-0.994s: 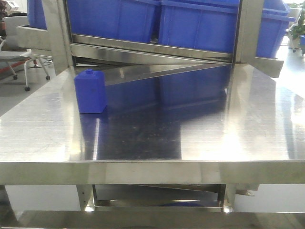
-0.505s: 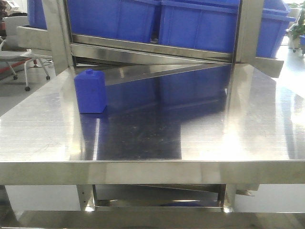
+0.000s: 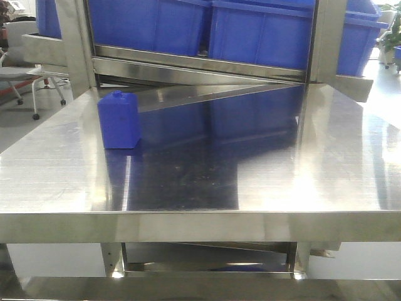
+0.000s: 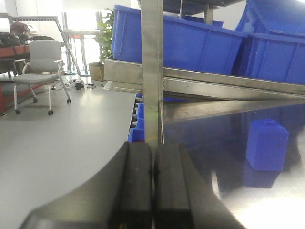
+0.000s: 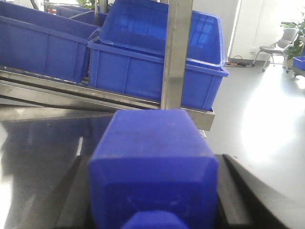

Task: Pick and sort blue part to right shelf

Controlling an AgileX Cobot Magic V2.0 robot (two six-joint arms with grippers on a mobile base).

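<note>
2 blue parts are in view, both plain blocks shaped like small bottles with a short round cap. The standing blue part rests upright on the left rear of the steel table, cap on top and long axis vertical, just in front of the right shelf, whose flat metal rail slopes under large blue bins. The held blue part fills the lower middle of the right wrist view. It lies lengthwise along the right gripper, cap toward the camera and base toward the shelf, with dark fingers pinching its 2 sides. Beyond it a steel upright post crosses in front of the bins. The left gripper hangs low over the table's left edge, its 2 black fingers pressed together with nothing between them, well apart from the standing part to its right. A grey office chair sits on the floor beyond. In the front view, the standing part and the shelf lie exactly as they did 1 second ago.
</note>
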